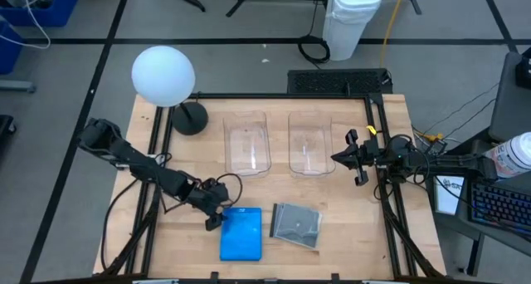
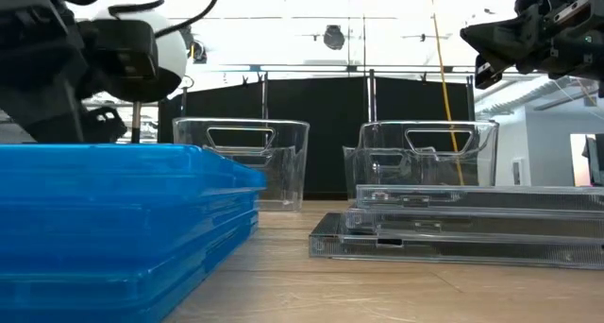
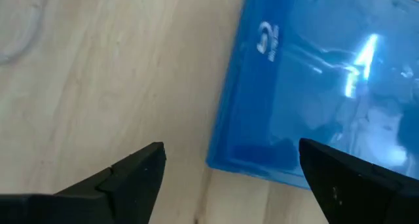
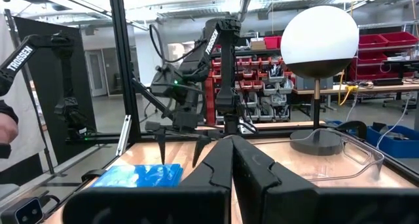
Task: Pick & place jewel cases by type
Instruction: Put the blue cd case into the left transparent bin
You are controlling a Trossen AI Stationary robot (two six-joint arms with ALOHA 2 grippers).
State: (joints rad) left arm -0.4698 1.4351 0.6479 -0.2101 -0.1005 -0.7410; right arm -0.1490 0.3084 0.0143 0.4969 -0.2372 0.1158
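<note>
A wooden table (image 1: pixel 274 263) holds two clear tubs (image 1: pixel 249 143). Near its front edge lies a glossy blue jewel case (image 1: pixel 241 232), beside stacked grey see-through cases (image 1: pixel 297 225). The left gripper (image 1: pixel 217 218) hovers at its corner, fingers apart; closing off-centre could skid the case. The right gripper (image 1: pixel 355 158) waits shut.

You have bright blue jewel cases (image 1: pixel 241 234) stacked on the pale wood-grain table (image 1: pixel 332 251); the top one carries a small pale logo near the middle of one edge. Beside them the grey see-through jewel cases (image 1: pixel 297 225) show a darker grey inside. The 2 tubs (image 1: pixel 278 143) are clear. Your lamp (image 1: pixel 163 75) has a white globe on a black base.
</note>
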